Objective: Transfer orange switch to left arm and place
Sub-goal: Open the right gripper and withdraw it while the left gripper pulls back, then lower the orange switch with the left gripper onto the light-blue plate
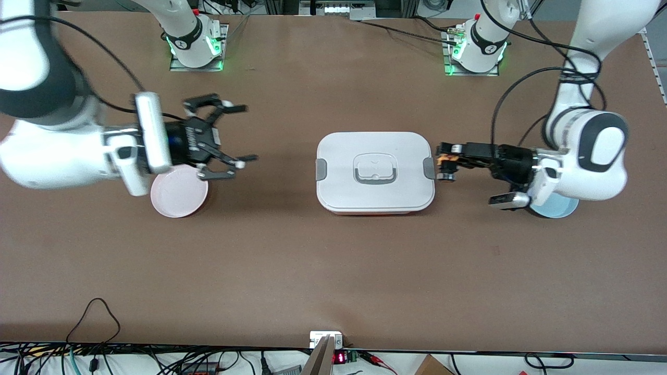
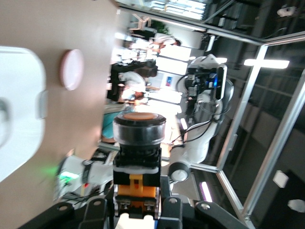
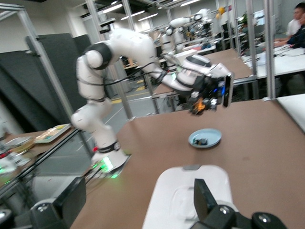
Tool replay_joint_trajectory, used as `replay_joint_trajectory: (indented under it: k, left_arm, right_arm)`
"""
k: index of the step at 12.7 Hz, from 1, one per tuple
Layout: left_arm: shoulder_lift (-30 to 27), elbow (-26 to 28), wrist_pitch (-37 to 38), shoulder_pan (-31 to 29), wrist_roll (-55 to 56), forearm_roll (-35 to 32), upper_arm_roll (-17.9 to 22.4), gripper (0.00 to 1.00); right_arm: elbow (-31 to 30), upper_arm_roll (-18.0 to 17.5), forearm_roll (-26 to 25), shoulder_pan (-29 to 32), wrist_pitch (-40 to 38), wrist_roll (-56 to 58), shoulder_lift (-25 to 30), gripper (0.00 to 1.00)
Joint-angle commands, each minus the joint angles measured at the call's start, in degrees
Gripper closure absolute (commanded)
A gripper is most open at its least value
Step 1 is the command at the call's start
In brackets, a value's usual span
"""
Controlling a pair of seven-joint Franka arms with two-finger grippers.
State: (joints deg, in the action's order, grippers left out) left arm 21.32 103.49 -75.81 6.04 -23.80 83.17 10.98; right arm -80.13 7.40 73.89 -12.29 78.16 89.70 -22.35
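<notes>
The orange switch (image 1: 444, 159) is held in my left gripper (image 1: 443, 163), in the air just off the grey clip at the left arm's end of the white box (image 1: 375, 172). In the left wrist view the fingers are closed on the switch's orange-and-black body (image 2: 137, 179), with its round cap pointing away from the gripper (image 2: 137, 202). My right gripper (image 1: 244, 134) is open and empty in the air over the table beside the pink plate (image 1: 178, 194), toward the right arm's end. In the right wrist view its two fingers (image 3: 206, 198) stand wide apart, and the box (image 3: 183, 193) lies past them.
A blue plate (image 1: 558, 208) lies under the left arm's wrist; in the right wrist view it (image 3: 205, 138) holds a small dark item. The box sits mid-table between the two grippers. Bare brown table runs toward the front camera.
</notes>
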Motion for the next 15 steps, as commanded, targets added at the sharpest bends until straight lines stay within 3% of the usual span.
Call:
replay_joint_trajectory:
  k: [1, 4, 7, 10, 13, 15]
  left_arm:
    - [-2.33, -1.09, 3.03, -1.12, -0.10, -9.13, 3.95, 1.00]
    - [-4.70, -3.19, 3.39, -3.92, -0.19, -21.86, 5.98, 1.00]
    - [-4.97, -7.67, 3.22, -9.01, -0.54, -34.27, 5.98, 1.00]
    - [-5.06, -8.57, 2.60, -9.56, -4.91, -41.58, 5.98, 1.00]
    - [-5.06, -8.83, 0.76, -9.65, -12.10, -48.25, 5.90, 1.00]
    - [-4.97, -9.71, -0.91, -9.99, -22.56, -53.26, 5.90, 1.00]
  right_arm:
    - [-1.08, -0.90, -7.58, 7.69, -10.01, -1.29, 2.92, 0.00]
    - [-1.00, -0.28, -26.53, 11.84, -13.47, -8.55, 8.00, 0.00]
    - [-0.38, 0.17, -47.09, 11.41, -11.63, -25.49, 13.55, 0.00]
    - [-0.47, -1.07, -65.04, 8.79, -9.78, -37.36, 17.85, 0.00]
    - [-3.00, -1.07, -72.27, 5.35, -7.60, -49.61, 19.53, 0.00]
    - [-5.90, -0.81, -73.71, 4.81, -2.34, -57.14, 19.53, 0.00]
